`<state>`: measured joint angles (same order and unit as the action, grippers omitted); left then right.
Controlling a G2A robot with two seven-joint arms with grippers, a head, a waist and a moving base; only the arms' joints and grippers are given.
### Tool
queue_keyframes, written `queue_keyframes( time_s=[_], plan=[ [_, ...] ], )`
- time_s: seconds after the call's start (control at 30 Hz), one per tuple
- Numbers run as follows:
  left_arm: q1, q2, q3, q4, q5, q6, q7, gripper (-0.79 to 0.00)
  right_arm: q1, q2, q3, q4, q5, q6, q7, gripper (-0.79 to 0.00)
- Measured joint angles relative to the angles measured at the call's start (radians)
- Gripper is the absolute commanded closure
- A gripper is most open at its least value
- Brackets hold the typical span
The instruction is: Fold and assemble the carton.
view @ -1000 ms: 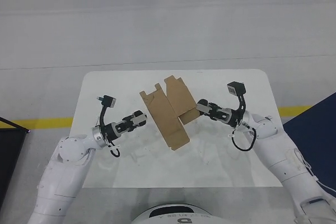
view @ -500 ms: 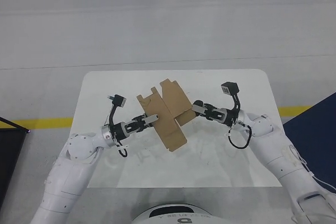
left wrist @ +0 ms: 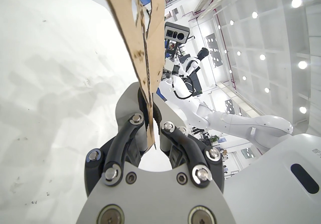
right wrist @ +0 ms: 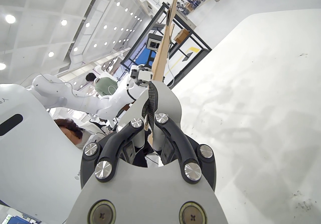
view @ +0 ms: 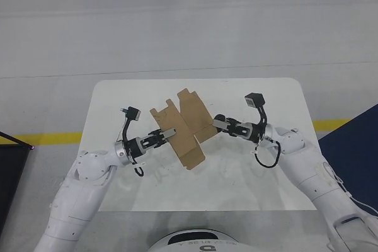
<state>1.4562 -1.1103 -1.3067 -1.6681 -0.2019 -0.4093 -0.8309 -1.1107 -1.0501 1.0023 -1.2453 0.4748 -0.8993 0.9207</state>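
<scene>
carton hangs as a flattened brown blank between your two arms, over the middle of the white tabletop and, judging by the shadows beneath it, lifted off it. your left claw is clenched on one long edge, with the cardboard pinched between its pads. your right claw is clamped the same way on the opposite edge. seen from the left wrist, the layers part into a narrow v away from the grip, so the sleeve looks barely opened and nothing is folded yet.

watch the grips first. the right one bites only a thin strip of edge, so a twist or a sideways tug could let the board slide out and drop flat. if you push the claws toward each other off the line of the creases, the panels may buckle across the middle instead of squaring up. pull apart too hard and the corrugated edge could tear at a pad. the end flaps hang loose and could catch on the tabletop if you lower the carton.
</scene>
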Motion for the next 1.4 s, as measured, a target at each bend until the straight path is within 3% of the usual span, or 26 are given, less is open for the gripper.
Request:
queue_keyframes(
  time_s=[0.33,0.4,0.5,0.67,0.73,0.93,1.03,1.13,1.17,1.2,1.23,1.27,1.4],
  plan=[
    [-0.001,0.012,-0.023,0.007,-0.022,-0.046,-0.079,0.000,0.008,0.026,-0.008,-0.016,0.105,0.091,0.091,-0.782],
    [-0.002,0.014,-0.023,0.004,-0.011,-0.054,-0.101,0.000,0.010,0.030,-0.008,-0.016,0.114,0.106,0.106,-0.699],
    [-0.004,0.018,-0.016,-0.002,0.007,-0.065,-0.133,0.000,0.016,0.035,-0.026,-0.030,0.130,0.149,0.149,-0.659],
    [-0.012,0.022,0.001,-0.002,0.010,-0.066,-0.180,0.000,0.042,0.038,-0.071,-0.043,0.134,0.220,0.220,-0.517],
    [-0.018,0.024,0.007,0.003,0.014,-0.055,-0.194,0.000,0.052,0.038,-0.086,-0.035,0.130,0.229,0.230,-0.400],
    [-0.030,0.028,0.019,0.011,0.003,-0.050,-0.218,0.000,0.079,0.036,-0.123,-0.010,0.145,0.257,0.257,-0.215],
    [-0.033,0.030,0.023,0.014,0.000,-0.048,-0.223,0.000,0.091,0.034,-0.143,-0.008,0.162,0.279,0.280,0.000],
    [-0.037,0.032,0.027,0.016,0.005,-0.043,-0.225,0.000,0.102,0.032,-0.158,-0.004,0.178,0.294,0.294,0.000],
    [-0.038,0.032,0.028,0.016,0.006,-0.042,-0.225,-0.212,0.105,0.032,-0.161,-0.003,0.182,0.297,0.297,0.000],
    [-0.039,0.033,0.028,0.016,0.005,-0.041,-0.226,-0.336,0.108,0.032,-0.165,0.000,0.187,0.299,0.299,0.000],
    [-0.039,0.034,0.027,0.015,0.004,-0.041,-0.228,-0.646,0.110,0.032,-0.167,0.001,0.190,0.299,0.300,0.000],
    [-0.040,0.035,0.025,0.015,0.002,-0.042,-0.230,-0.785,0.112,0.032,-0.169,0.003,0.194,0.299,0.299,0.000],
    [-0.041,0.043,-0.005,0.020,0.011,-0.059,-0.226,-0.785,0.116,0.034,-0.162,0.015,0.198,0.268,0.268,0.000]
  ],
)
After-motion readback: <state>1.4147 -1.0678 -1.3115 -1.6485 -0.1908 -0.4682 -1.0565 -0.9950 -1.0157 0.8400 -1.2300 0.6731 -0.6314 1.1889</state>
